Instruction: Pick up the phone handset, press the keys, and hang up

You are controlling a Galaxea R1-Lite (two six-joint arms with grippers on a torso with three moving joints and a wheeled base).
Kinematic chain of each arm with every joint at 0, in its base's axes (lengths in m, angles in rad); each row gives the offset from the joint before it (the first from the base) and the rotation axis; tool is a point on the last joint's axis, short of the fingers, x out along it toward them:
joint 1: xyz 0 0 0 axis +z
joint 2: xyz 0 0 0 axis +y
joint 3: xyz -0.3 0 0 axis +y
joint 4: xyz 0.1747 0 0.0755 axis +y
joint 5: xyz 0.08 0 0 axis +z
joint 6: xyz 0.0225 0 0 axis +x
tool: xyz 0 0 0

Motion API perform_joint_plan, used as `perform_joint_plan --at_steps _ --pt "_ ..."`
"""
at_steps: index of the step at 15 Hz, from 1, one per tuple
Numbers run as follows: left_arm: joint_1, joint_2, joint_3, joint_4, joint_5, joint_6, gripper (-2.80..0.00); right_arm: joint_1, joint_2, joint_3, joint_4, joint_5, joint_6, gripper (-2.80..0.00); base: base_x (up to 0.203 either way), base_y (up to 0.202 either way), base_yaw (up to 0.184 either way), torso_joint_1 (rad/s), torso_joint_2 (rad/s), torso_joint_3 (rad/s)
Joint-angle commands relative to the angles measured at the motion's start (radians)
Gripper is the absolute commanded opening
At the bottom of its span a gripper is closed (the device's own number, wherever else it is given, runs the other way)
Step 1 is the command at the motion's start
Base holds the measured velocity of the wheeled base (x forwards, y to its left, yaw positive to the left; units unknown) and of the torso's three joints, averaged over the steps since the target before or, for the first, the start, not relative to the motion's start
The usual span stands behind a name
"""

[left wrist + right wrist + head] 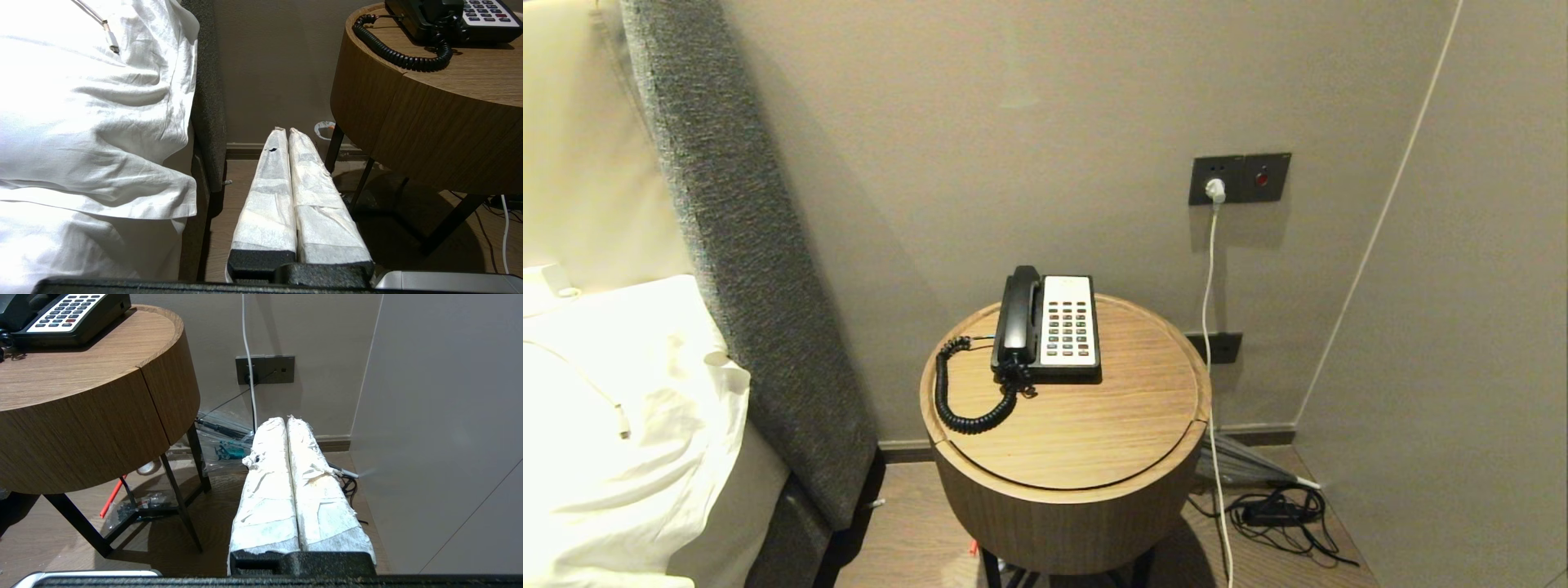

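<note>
With the long black plastic phone handset [1018,317] cradled on the left of the black-and-white phone base [1068,325], both the left gripper [286,131] and right gripper [284,419], clenched empty well below that base, should rise and spread wide before straddling the receiver's middle.

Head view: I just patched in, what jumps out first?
A black-and-white phone base sits toward the back of a round wooden table, with the black handset on its cradle and a coiled cord looping off to the left. Both grippers, left and right, hang shut below table height, holding nothing.
</note>
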Motion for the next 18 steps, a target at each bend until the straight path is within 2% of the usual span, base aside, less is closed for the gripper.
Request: perform_joint_plan --at_steps 1,18 --pt "0.0 0.002 0.0 0.0 0.0 0.0 -2.8 0.0 0.002 0.0 0.0 0.0 0.0 -2.8 0.0 0.0 0.0 0.0 0.0 0.0" --pt "0.0 0.002 0.0 0.0 0.0 0.0 -2.8 0.0 0.002 0.0 -0.001 0.0 0.0 -2.8 0.0 0.0 0.0 0.0 0.0 0.0"
